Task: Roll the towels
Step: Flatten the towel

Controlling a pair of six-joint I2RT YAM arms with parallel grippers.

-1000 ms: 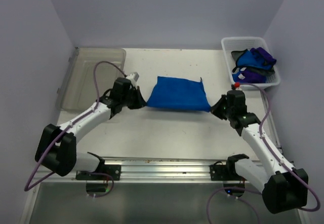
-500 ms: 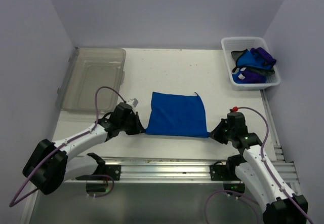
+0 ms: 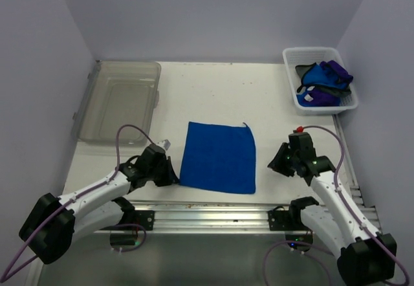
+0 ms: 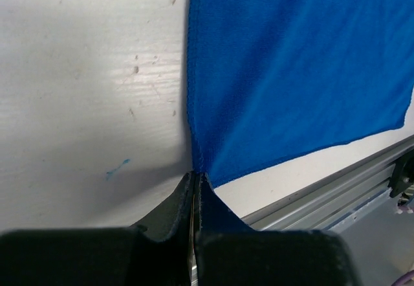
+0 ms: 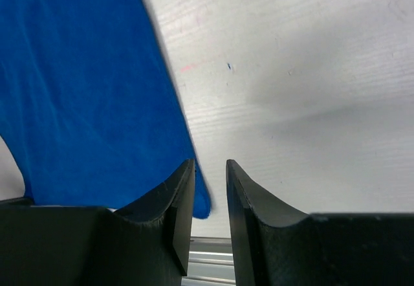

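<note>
Blue towel [image 3: 218,156] lying flat near the table's [image 3: 213,92] front edge.
Left gripper [image 4: 195,179] is pinching one near corner; right gripper [image 5: 210,176] is gaping beside the other, holding nothing. It needs re-pinching level so the roll is starting straight.

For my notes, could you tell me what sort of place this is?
Likely a robotics lab cell: plain walls box in a white table, two arms bolted to its rail, a basket of towels.

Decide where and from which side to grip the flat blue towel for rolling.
Probably its near corners, low from the arms' side: the blue towel lies flat, so only thin edges offer a pinch. The left gripper pinches one; the right gripper stands open.
</note>
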